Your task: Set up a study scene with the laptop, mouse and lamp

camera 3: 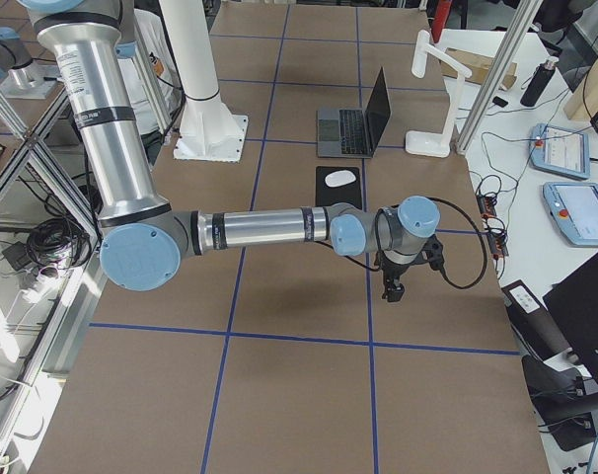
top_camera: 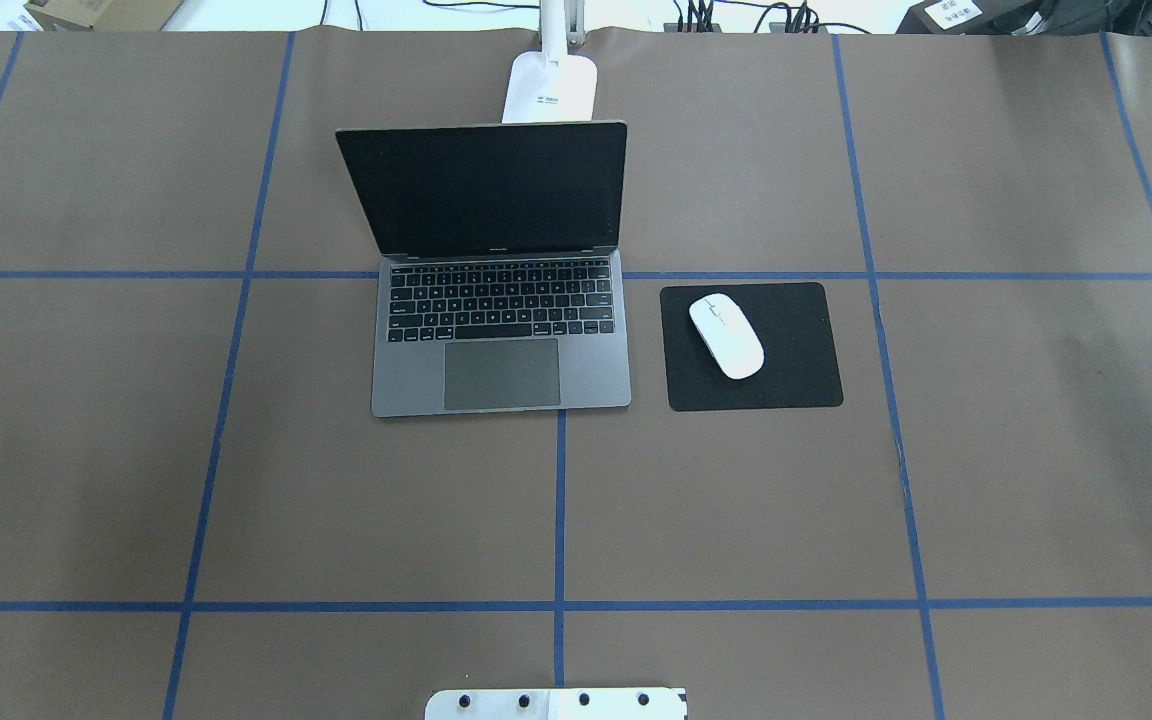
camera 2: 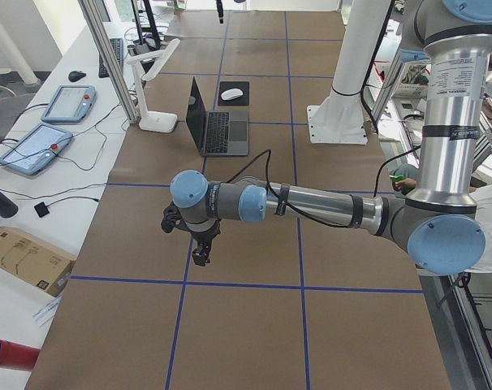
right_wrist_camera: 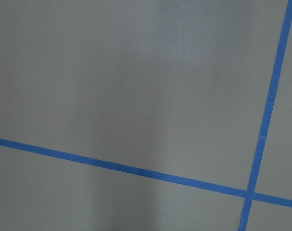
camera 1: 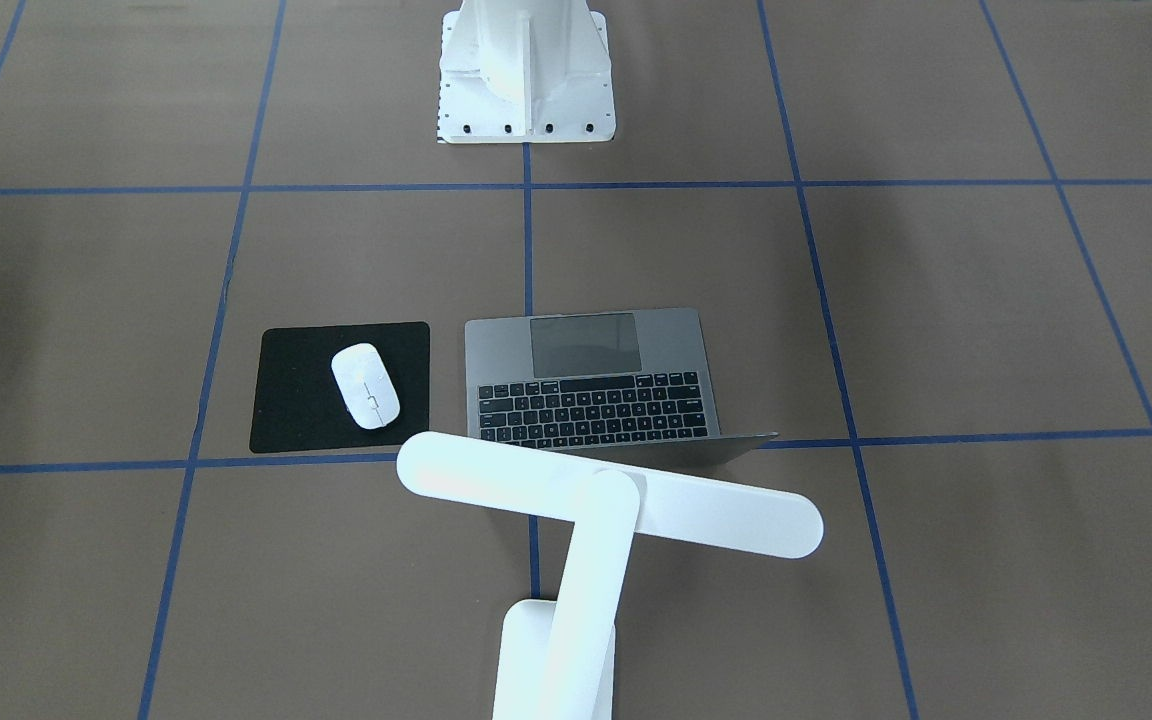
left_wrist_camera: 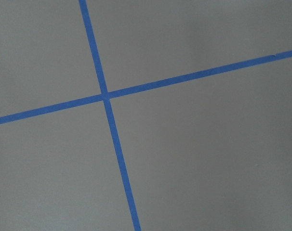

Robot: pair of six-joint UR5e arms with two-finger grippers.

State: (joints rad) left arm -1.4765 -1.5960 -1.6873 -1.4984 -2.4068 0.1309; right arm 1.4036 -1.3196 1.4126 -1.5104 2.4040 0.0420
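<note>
Slim dark-grey metal laptop (top_camera: 499,300) open near middle of brown desk (top_camera: 736,500) far edge; small white oval mouse (top_camera: 726,336) on flat black square pad (top_camera: 796,375) just beside; all-white bar-head lamp (camera 1: 606,505) behind lid. Above bare desk, left end effector (camera 2: 200,253) and right end effector (camera 3: 392,288): cannot tell whether apart or together.

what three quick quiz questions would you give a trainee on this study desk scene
1. True or false: the slim dark-grey metal laptop has its lid closed.
2. The small smooth white oval mouse lies on: A) the bare brown table, B) the flat black square pad, C) the laptop's keyboard.
3. Fill in: seen from the robot, the all-white desk lamp stands ____ the laptop's open screen.

Key: 1 false; 2 B; 3 behind.
</note>
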